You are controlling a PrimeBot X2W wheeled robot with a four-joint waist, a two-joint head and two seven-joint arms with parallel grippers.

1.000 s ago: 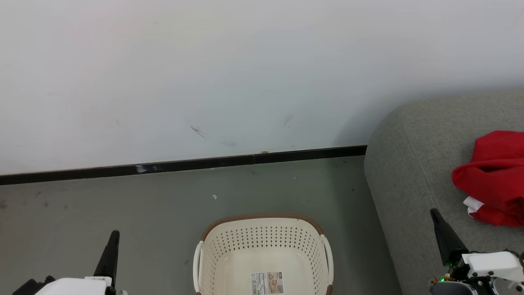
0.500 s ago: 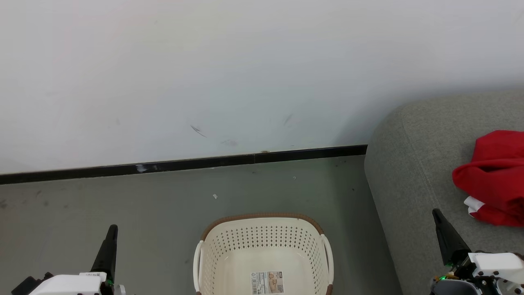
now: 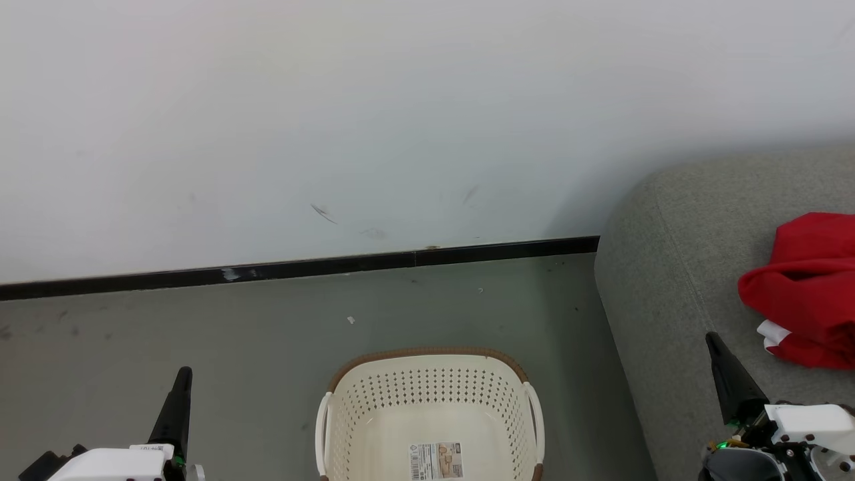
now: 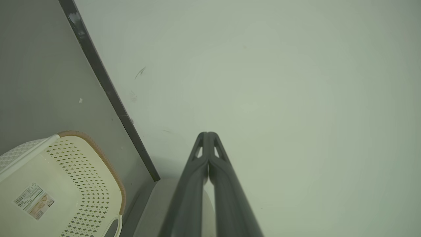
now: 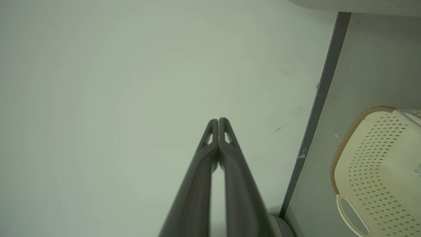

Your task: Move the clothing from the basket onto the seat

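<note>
Red fabric clothing [image 3: 808, 287]: on grey woven seat [image 3: 674, 267], right
Cream-white perforated plastic basket [image 3: 431, 401]: near, centre
Left end effector [image 3: 185, 373], right end effector [image 3: 712, 339]: narrow, closed

I find the light even and diffuse in all views, with no glare. The wall [image 3: 334, 100] reads bright, with a soft shadow beside the seat [image 3: 668, 267]. Both wrist views have a greenish cast (skirting [image 4: 100, 75] bows slightly), and near-lens detail is soft.
</note>
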